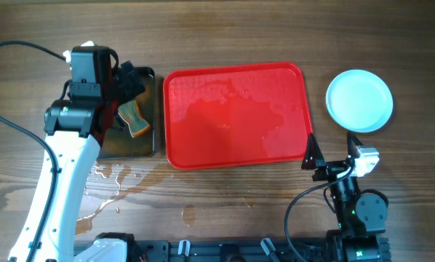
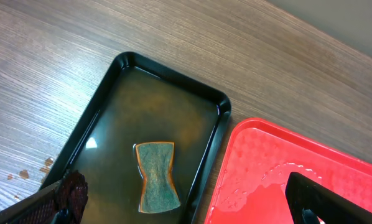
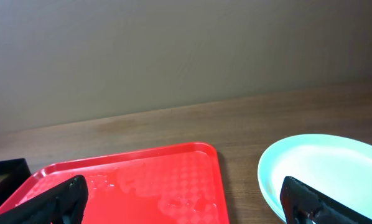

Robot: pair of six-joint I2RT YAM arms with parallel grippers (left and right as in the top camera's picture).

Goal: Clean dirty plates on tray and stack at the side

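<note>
So this looks like the tail end of the job to me. The red tray (image 1: pixel 232 116) has no plates on it, just a film of water. The pale mint plates (image 1: pixel 359 100) sit on the bench (image 1: pixel 225 29) just off its right end. From above they read as one disc, so I can't tell how many are stacked.

The left end effector (image 2: pixel 189 196) hovers over the black pan (image 2: pixel 127 59), fingers spread and holding nothing. The sponge (image 2: pixel 156 177) lies flat in the pan's brownish water. The right end effector (image 3: pixel 183 196) is released too, parked by the tray's near right corner.

Next move is probably just pulling the left arm clear. Nothing really blocks it. There are water splashes (image 1: pixel 108 178) on the bench by the pan.
</note>
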